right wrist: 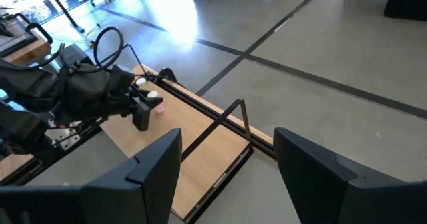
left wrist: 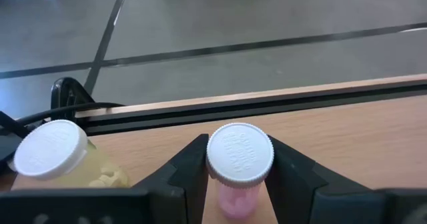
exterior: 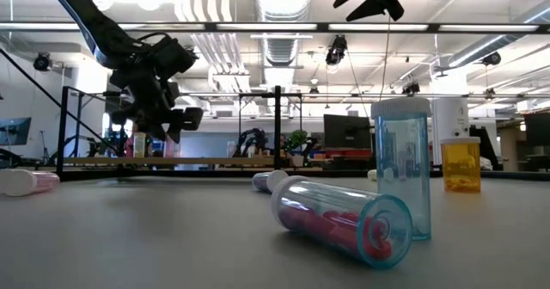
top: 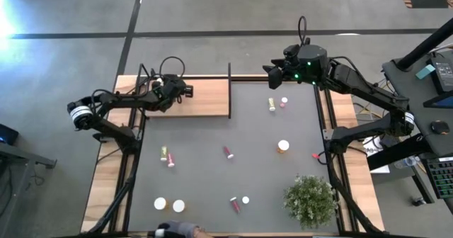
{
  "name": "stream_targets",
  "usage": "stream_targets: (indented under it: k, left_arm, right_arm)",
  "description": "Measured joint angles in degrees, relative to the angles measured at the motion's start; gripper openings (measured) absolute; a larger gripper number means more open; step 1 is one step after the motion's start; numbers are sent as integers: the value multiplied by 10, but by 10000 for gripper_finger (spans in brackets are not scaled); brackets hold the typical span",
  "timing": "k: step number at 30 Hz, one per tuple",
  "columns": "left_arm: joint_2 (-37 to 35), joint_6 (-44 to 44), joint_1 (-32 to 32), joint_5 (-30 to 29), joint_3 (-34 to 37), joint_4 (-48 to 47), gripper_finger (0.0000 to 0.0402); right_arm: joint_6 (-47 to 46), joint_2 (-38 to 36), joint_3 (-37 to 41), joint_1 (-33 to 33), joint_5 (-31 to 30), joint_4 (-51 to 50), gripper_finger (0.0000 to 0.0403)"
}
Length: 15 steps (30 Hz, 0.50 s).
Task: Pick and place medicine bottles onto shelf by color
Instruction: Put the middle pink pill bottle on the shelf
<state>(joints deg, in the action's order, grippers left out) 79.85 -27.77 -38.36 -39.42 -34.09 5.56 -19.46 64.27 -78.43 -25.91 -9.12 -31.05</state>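
Left wrist view shows a pink bottle (left wrist: 239, 163) with a white cap pinched between the left gripper (left wrist: 237, 174) fingers, held upright over the shelf (left wrist: 347, 144). Just beside it on the shelf stands a yellow bottle (left wrist: 60, 159). Seen from above, the left arm reaches in over the shelf's outer end, its gripper above the board near the back rail (top: 191, 77). Other bottles lie scattered on the table (top: 205, 167) well apart from the shelf, along with a plant (top: 310, 201). Opposite the shelf, the right gripper (top: 274, 74) hangs over the table's back edge, fingers spread and empty.
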Motion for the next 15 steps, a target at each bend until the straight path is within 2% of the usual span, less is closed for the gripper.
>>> stream_targets:
  k: [15]
  left_arm:
    - [0,-4,-8,0,6,3,114]
  right_arm:
    - [0,0,0,0,0,0,226]
